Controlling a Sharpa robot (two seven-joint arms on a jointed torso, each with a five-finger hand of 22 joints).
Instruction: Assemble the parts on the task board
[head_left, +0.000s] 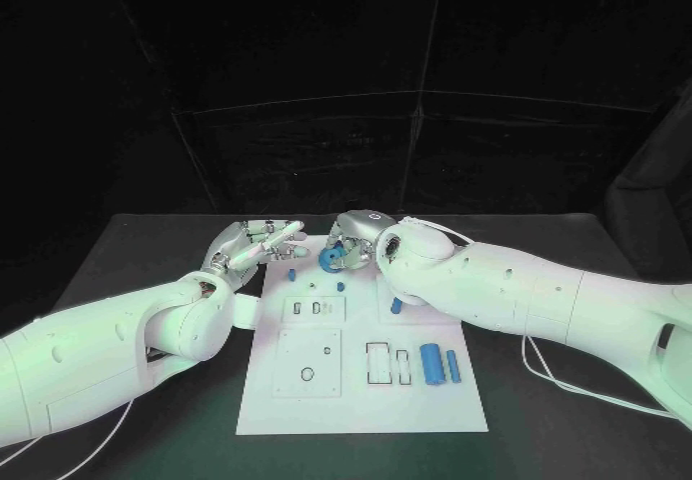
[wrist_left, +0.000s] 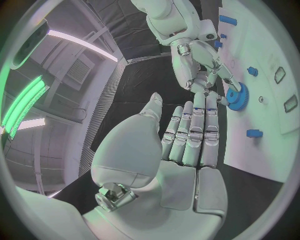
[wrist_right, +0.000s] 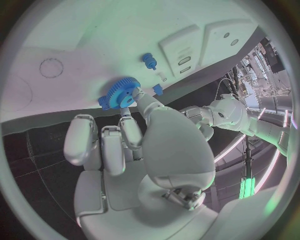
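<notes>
A blue gear (head_left: 332, 260) hangs just over the far end of the white task board (head_left: 361, 405), pinched between the thumb and a finger of my right hand (head_left: 358, 235). The right wrist view shows the gear (wrist_right: 120, 93) at the fingertips of that hand (wrist_right: 134, 135), close above the board (wrist_right: 94, 40). My left hand (head_left: 257, 245) hovers at the board's far left corner, fingers straight and holding nothing. In the left wrist view its fingers (wrist_left: 187, 135) reach toward the gear (wrist_left: 237, 96) without touching it.
A blue cylinder (head_left: 430, 362) and a thinner blue bar (head_left: 453, 366) lie side by side at the board's near right. Small blue pieces (head_left: 293, 271) (head_left: 400, 305) stand near the far end. Several recessed slots (head_left: 378, 362) mark the board's middle. Black table surrounds the board.
</notes>
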